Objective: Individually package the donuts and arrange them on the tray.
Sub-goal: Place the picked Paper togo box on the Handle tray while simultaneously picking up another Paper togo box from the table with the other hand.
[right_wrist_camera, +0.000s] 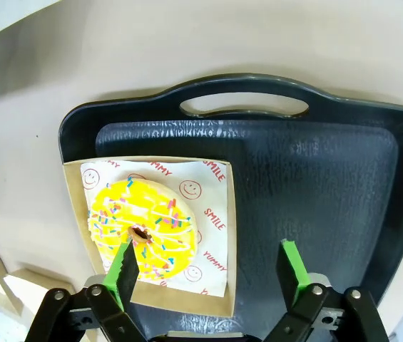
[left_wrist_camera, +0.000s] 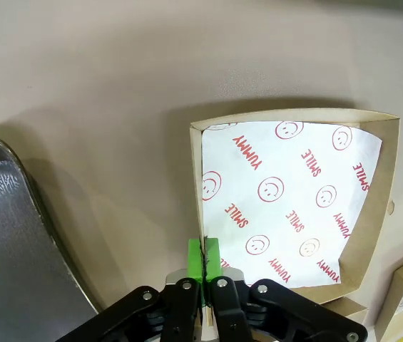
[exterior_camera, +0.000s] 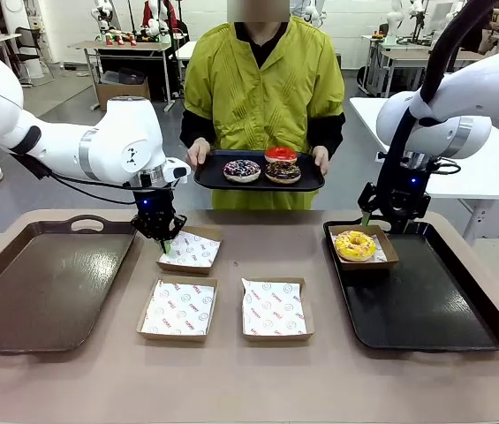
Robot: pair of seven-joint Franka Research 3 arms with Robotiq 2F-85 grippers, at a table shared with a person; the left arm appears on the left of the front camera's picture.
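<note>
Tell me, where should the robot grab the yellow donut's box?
Pinch the box by its thin upright side wall, coming from above, one finger inside, one outside. The yellow donut fills the middle, so the rim likely spares its icing.

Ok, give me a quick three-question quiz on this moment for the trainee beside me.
1. True or false: the yellow donut sits boxed on the right tray.
2. How many donuts lie on the person's tray? A two, B three, C four.
3. What do the left jaws pinch?
Key: 1 true; 2 B; 3 the rim of an empty box.
</note>
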